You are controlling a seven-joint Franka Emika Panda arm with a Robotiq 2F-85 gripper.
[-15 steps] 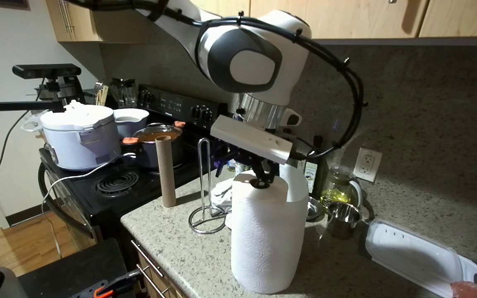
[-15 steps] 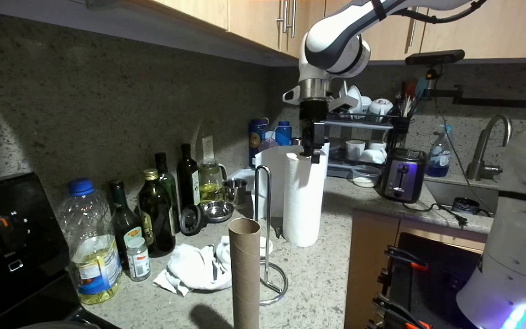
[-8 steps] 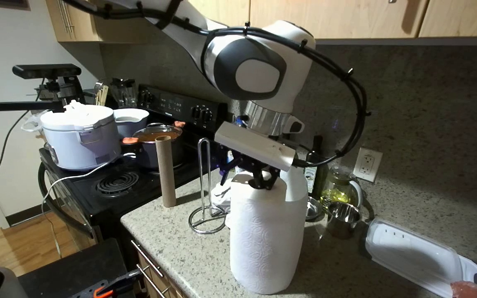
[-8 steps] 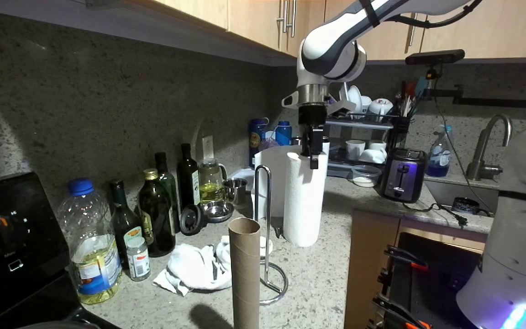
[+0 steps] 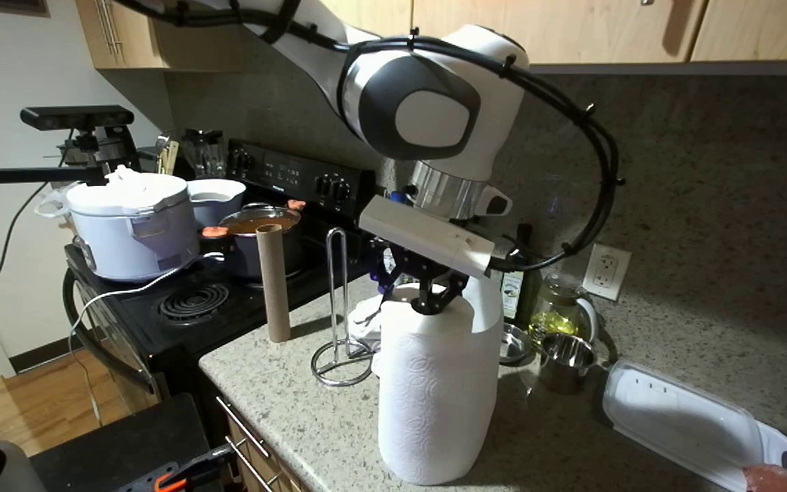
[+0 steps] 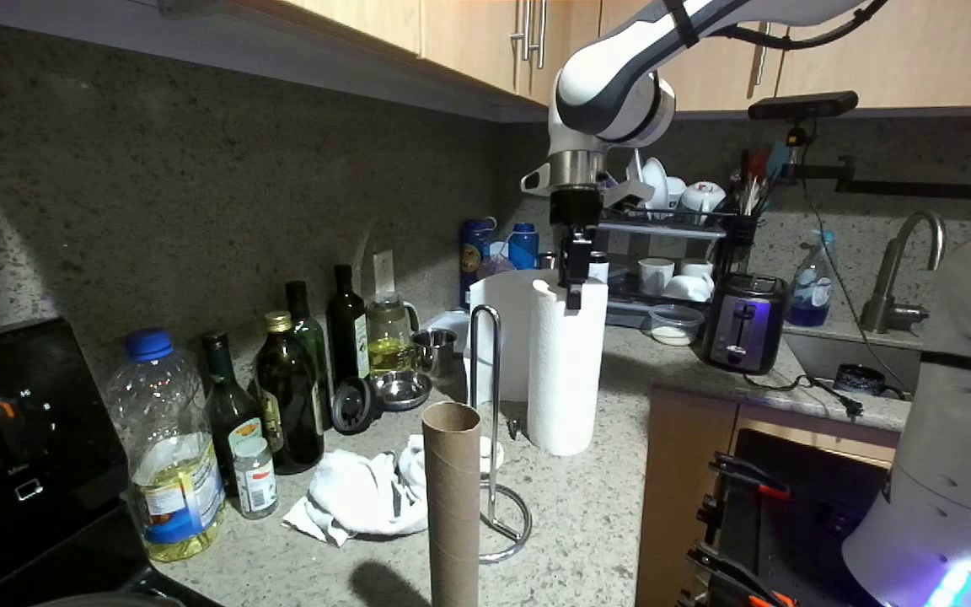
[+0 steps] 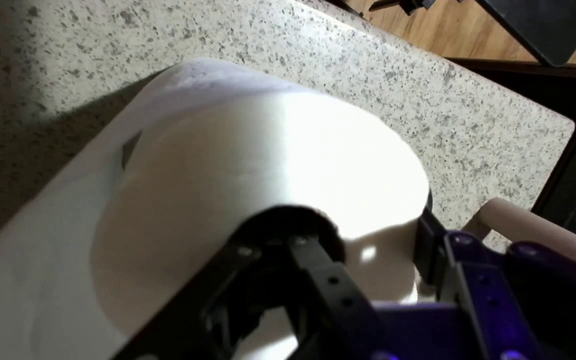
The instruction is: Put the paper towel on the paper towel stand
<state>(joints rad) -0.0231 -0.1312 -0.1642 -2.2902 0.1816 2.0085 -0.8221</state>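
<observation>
The counter carries a towel roll, stand, cardboard tube and cloth.

The paper towel roll, white, bears an embossed swirl pattern; the paper towel stand is silver. The cardboard tube is plain brown, the counter pale with grey speckles, the jaws black and violet.

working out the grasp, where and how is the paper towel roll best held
Pinch the paper towel roll by its top edge, likely best from above, between hollow core and outer face, away from the loose sheet, which may give. The roll stands nearly upright, core opening upward.
</observation>
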